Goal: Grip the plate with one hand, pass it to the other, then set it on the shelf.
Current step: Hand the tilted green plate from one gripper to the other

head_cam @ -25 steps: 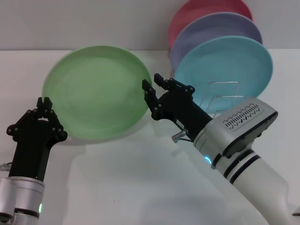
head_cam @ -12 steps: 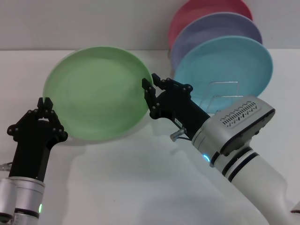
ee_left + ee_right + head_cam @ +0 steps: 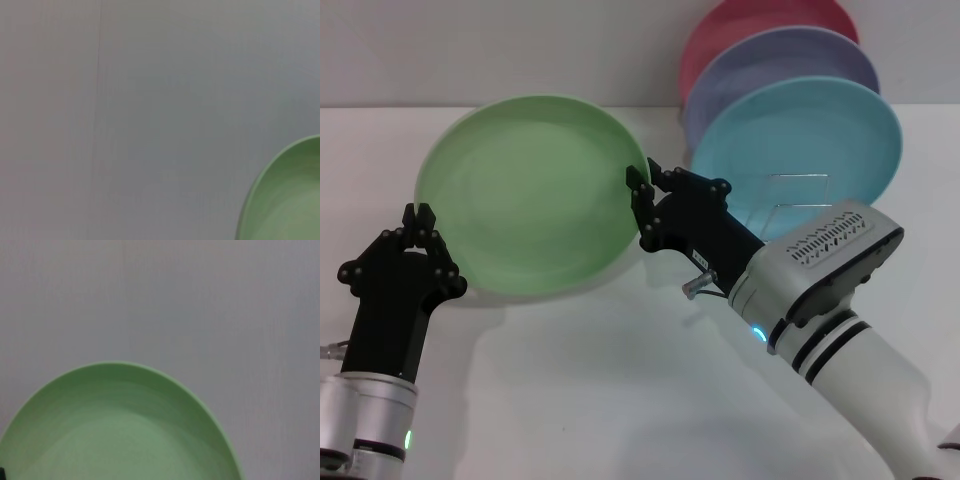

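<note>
Plate [image 3: 525,195] now in right gripper [image 3: 645,180]

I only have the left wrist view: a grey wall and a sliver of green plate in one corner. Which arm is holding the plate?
Observer: The right pincer is clamped on the plate at the rim nearest the shelf. The plate is lifted and tilted.
Operator: Where is my left pincer?
Observer: The left pincer is at the plate's opposite, lower rim. It is holding the plate too.
Operator: What is on the shelf?
Observer: The shelf holds a light blue plate, with a lavender plate and a pink plate behind it. Two wire loops stand bare in front of the blue one.
</note>
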